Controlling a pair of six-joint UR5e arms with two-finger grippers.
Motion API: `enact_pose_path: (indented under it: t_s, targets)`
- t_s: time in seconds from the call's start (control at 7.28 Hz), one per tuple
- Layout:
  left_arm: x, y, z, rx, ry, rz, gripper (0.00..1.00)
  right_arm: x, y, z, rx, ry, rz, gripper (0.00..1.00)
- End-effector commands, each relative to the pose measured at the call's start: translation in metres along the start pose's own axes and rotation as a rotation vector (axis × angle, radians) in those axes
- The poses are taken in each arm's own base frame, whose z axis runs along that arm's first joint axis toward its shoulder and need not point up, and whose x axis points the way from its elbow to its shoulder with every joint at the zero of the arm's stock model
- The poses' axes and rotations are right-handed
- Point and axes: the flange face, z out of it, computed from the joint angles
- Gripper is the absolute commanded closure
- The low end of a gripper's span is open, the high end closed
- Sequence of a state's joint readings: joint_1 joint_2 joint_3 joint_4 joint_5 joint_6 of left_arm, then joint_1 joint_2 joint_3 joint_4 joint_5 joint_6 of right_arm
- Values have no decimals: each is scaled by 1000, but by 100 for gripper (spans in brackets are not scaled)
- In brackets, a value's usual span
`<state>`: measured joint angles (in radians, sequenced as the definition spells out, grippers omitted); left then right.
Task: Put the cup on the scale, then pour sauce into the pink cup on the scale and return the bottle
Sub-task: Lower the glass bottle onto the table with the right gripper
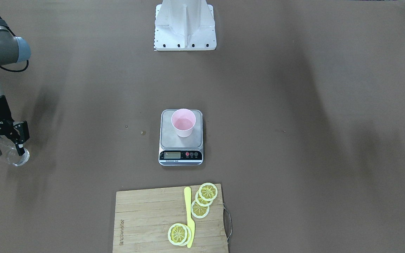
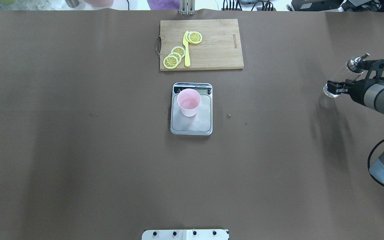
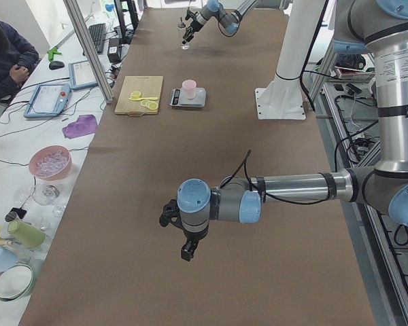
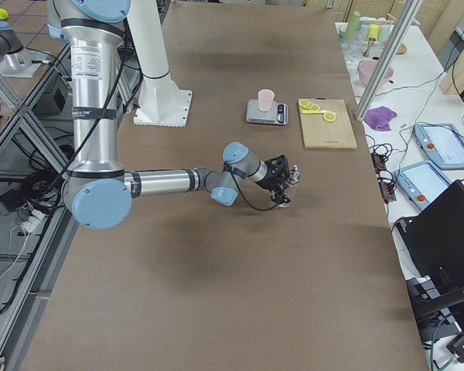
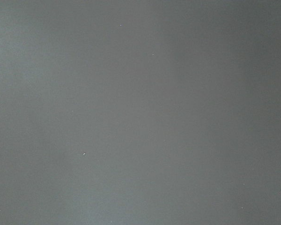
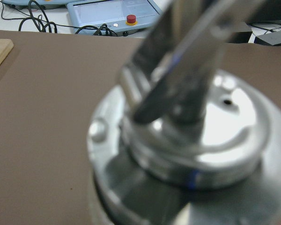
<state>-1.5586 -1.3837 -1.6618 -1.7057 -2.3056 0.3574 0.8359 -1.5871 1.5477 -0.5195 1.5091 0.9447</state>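
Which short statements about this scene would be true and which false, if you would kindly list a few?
1. The cup stands on the scale. True.
2. The right arm's jaws hold the bottle. True.
3. The bottle is tipped over the cup. False: it is far off at the table's side, away from the scale.
4. The knife lies on the bare table. False: it lies on the cutting board, among the lemon slices.

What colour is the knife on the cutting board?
Yellow knife, clearest in the exterior front-facing view.
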Motion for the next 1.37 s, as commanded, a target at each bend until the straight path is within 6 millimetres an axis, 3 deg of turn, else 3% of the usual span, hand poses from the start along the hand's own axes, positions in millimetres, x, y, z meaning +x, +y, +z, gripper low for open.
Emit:
enact_pose_path:
  t_s: [0.0, 1.24]
  targets:
    - [0, 0, 1, -1, 1, 1, 2, 5, 3, 3, 3, 9, 0, 100]
    - [1, -2, -1, 2, -1, -1, 2, 17, 13, 13, -2, 48, -5, 100]
